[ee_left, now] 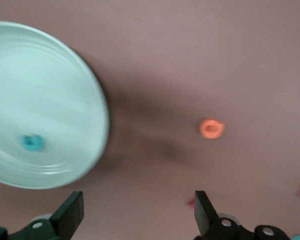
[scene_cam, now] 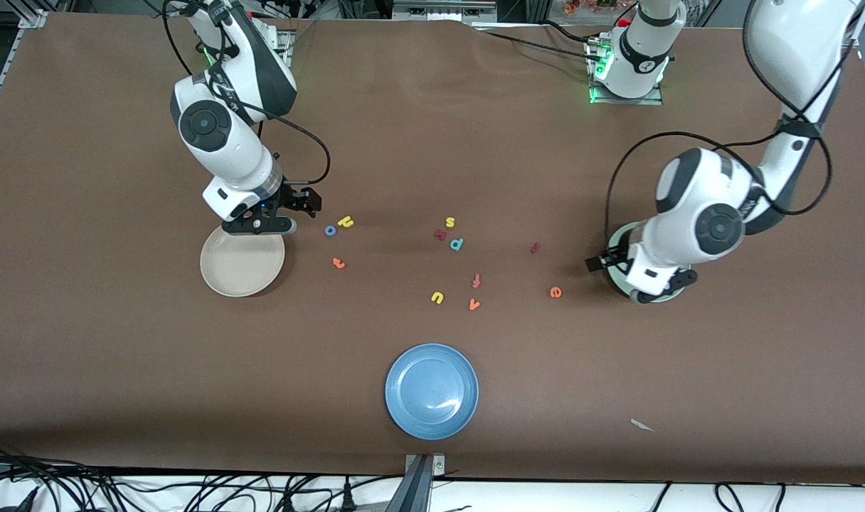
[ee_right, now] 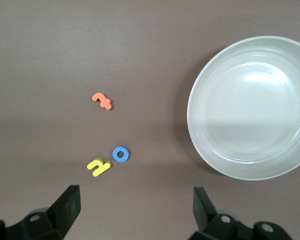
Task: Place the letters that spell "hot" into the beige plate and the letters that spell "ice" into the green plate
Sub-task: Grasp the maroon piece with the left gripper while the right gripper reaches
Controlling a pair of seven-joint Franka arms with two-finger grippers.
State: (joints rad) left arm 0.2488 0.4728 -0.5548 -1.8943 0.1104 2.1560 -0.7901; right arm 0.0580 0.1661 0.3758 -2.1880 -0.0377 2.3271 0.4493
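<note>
The teal c lies in the green plate, which my left arm mostly covers in the front view. My left gripper hangs open and empty just above that plate's edge. The orange e and dark red i lie on the table beside it. The beige plate holds nothing. Beside it lie the blue o, yellow h and orange t. My right gripper is open above that plate's farther rim.
Mid-table lie a yellow s, another dark red letter, a teal p, a pink-red f, a yellow u and an orange v. A blue plate sits nearer the front camera.
</note>
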